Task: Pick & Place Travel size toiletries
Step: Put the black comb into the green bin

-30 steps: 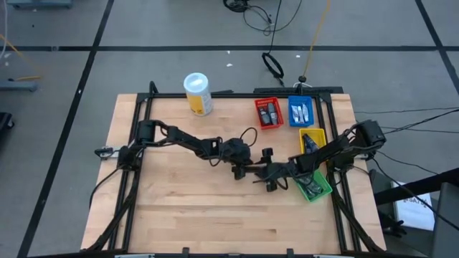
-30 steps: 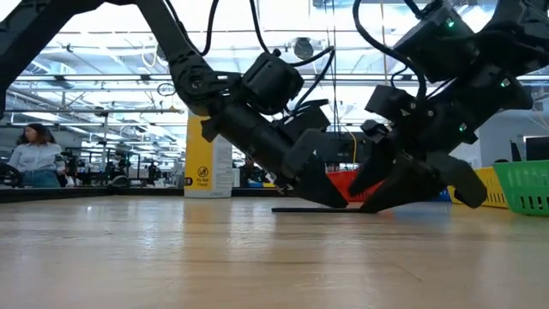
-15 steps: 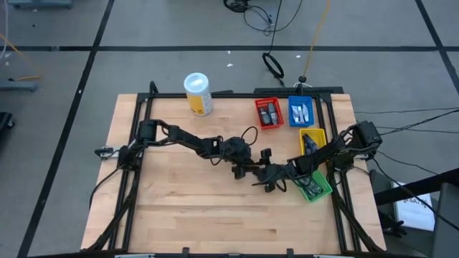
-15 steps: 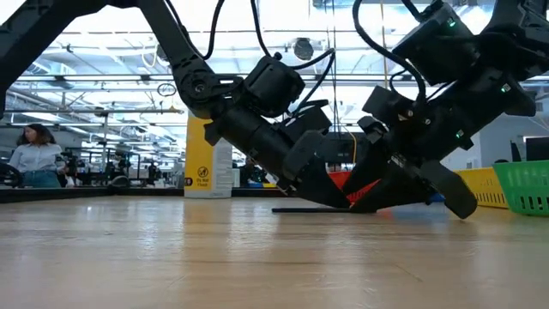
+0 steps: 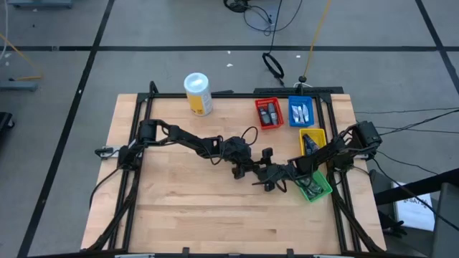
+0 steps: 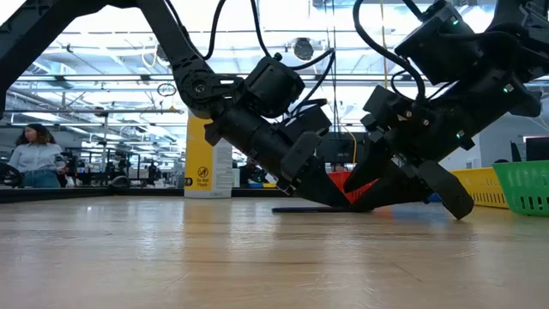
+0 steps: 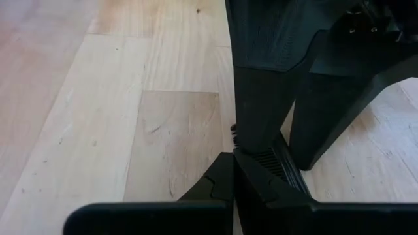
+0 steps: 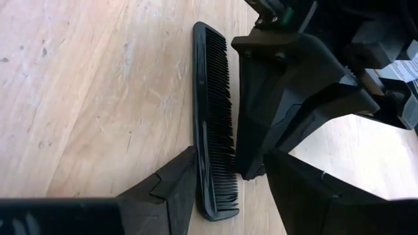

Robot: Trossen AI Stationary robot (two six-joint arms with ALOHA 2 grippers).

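Right gripper (image 8: 225,160), at the middle of the table (image 5: 179,208), stands with its two fingers spread apart on either side of one end of a black comb (image 8: 210,117). The comb lies flat on the bare wood, teeth turned toward the other arm, and its end rests against the inner face of one right finger (image 8: 171,189).

Left gripper (image 7: 233,156) meets it from the opposite side: its fingers are pressed together with no gap between them. In the right wrist view their tip comes down at the toothed edge of the comb, near the end that the right gripper straddles. From table height both grippers slant down steeply to the same spot, and the comb shows only as a thin dark line on the surface.

Farther out, along the table's far right side, stand four small bins:
- red bin (image 5: 258,115), holding dark toiletries (image 5: 269,113)
- blue bin (image 5: 291,113), holding silver-white toiletries (image 5: 301,112)
- yellow bin (image 5: 321,133), holding a dark item (image 5: 310,143)
- green bin (image 5: 317,196), just beside the right arm, contents too small to tell

At the far edge, well apart from the grippers, stands a white canister (image 5: 198,93) with a yellow label
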